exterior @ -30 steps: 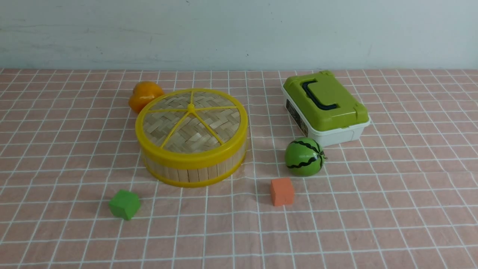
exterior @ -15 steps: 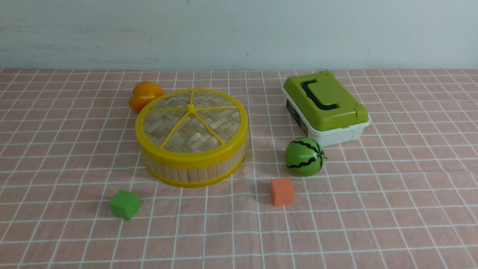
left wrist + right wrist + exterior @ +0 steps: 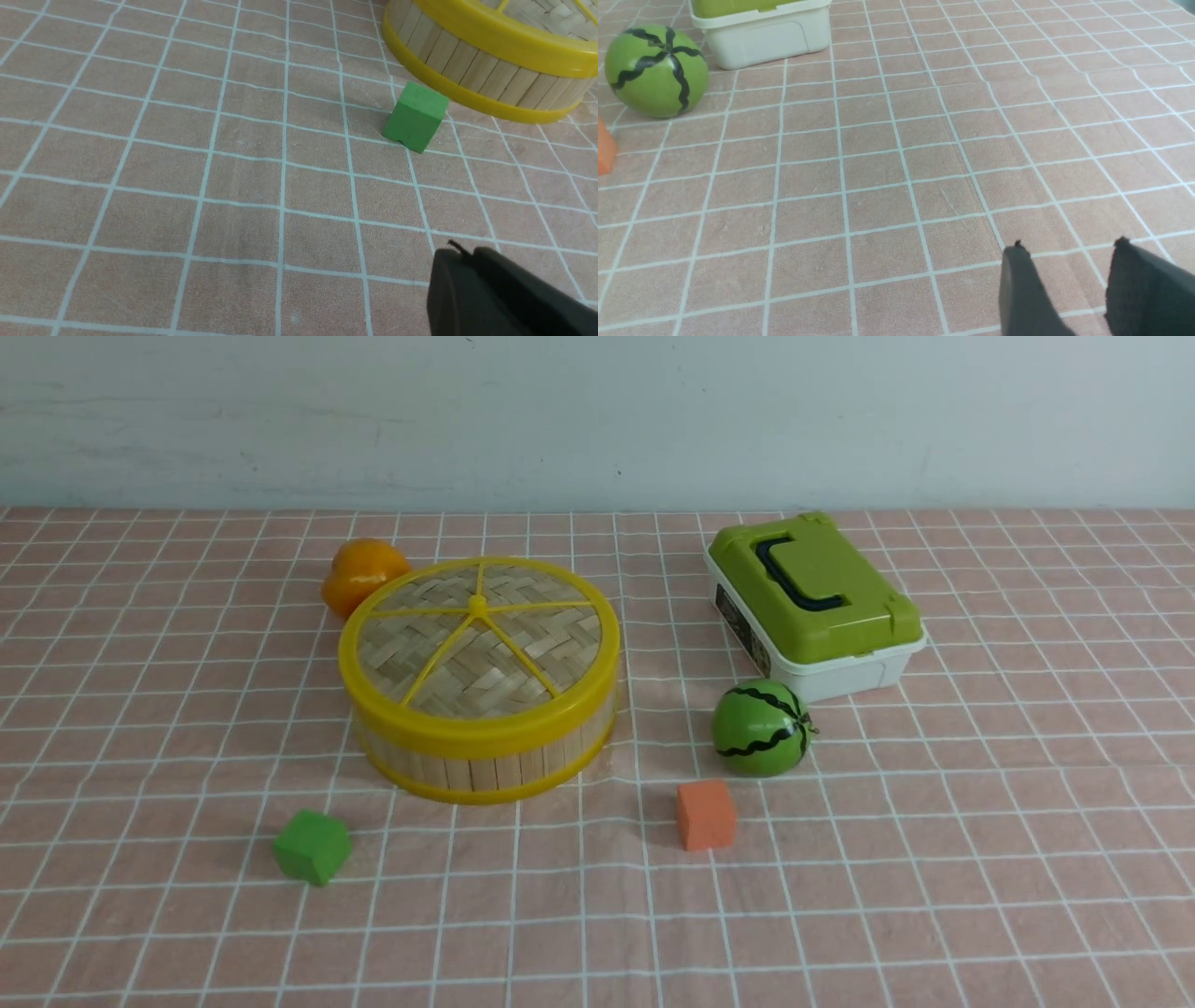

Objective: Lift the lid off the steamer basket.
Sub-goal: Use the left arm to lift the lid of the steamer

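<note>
Checked table [image 3: 934, 859] holds steamer basket [image 3: 485, 761], box [image 3: 840, 667], small toys [image 3: 761, 728].

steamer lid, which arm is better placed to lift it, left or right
Left. The lid sits left of centre in the front view, and the left wrist camera sees its rim beyond the green cube. The right wrist view shows the watermelon and white box, not the lid.

The setting looks like a staged tabletop test bench, not a working kitchen: a surface [image 3: 1027, 896] spread with pink white-checked cloth runs back to a plain pale wall [image 3: 597, 420]. On it sit scattered props, some close together: a toy watermelon [image 3: 761, 728], a green cube [image 3: 312, 847], an orange cube [image 3: 706, 815], a steamer basket [image 3: 485, 761] and a green-lidded box [image 3: 822, 607].
</note>
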Controlling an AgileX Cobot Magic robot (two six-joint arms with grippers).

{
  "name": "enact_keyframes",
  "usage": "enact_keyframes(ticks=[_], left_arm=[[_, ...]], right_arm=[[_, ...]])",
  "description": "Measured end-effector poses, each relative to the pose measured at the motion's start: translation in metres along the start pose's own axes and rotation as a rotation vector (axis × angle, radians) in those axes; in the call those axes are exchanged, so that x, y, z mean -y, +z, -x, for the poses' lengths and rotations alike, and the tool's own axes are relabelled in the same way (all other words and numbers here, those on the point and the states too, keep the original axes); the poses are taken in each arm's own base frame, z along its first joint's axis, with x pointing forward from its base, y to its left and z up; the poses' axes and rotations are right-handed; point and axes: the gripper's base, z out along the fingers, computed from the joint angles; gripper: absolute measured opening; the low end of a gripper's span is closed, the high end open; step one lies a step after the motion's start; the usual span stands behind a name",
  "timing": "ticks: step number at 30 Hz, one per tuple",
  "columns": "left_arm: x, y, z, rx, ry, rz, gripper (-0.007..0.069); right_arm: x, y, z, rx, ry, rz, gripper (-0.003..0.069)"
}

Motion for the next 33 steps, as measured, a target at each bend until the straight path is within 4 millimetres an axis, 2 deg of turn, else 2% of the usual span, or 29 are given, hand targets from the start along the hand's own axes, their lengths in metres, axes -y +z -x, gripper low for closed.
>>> enact_keyframes(ticks=[4, 11, 18, 24, 26, 28, 29, 30, 33], left_arm=[[0.001, 0.0, 0.003, 0.035, 0.0, -0.008, 0.0029], [0.007, -0.006, 0.032, 0.367, 0.0, -0.085, 0.0038], [0.014, -0.024, 0.06, 0.723, -0.022, -0.175, 0.004], [0.017, -0.043, 0.075, 0.973, -0.123, -0.294, 0.0043], [0.019, -0.047, 0.079, 0.996, -0.135, -0.311, 0.0043], [0.026, -0.064, 0.103, 1.044, -0.144, -0.34, 0.0043], [0.027, -0.065, 0.104, 1.037, -0.144, -0.338, 0.0043], [0.03, -0.074, 0.116, 1.05, -0.147, -0.345, 0.0045], [0.042, -0.089, 0.153, 0.985, -0.147, -0.323, 0.0046]], right_arm=[[0.0, 0.0, 0.0, 0.0, 0.0, 0.0, 0.0242], [0.0, 0.0, 0.0, 0.0, 0.0, 0.0, 0.0242], [0.0, 0.0, 0.0, 0.0, 0.0, 0.0, 0.0242], [0.0, 0.0, 0.0, 0.0, 0.0, 0.0, 0.0242], [0.0, 0.0, 0.0, 0.0, 0.0, 0.0, 0.0242], [0.0, 0.0, 0.0, 0.0, 0.0, 0.0, 0.0242], [0.0, 0.0, 0.0, 0.0, 0.0, 0.0, 0.0242], [0.0, 0.0, 0.0, 0.0, 0.0, 0.0, 0.0242], [0.0, 0.0, 0.0, 0.0, 0.0, 0.0, 0.0242]])
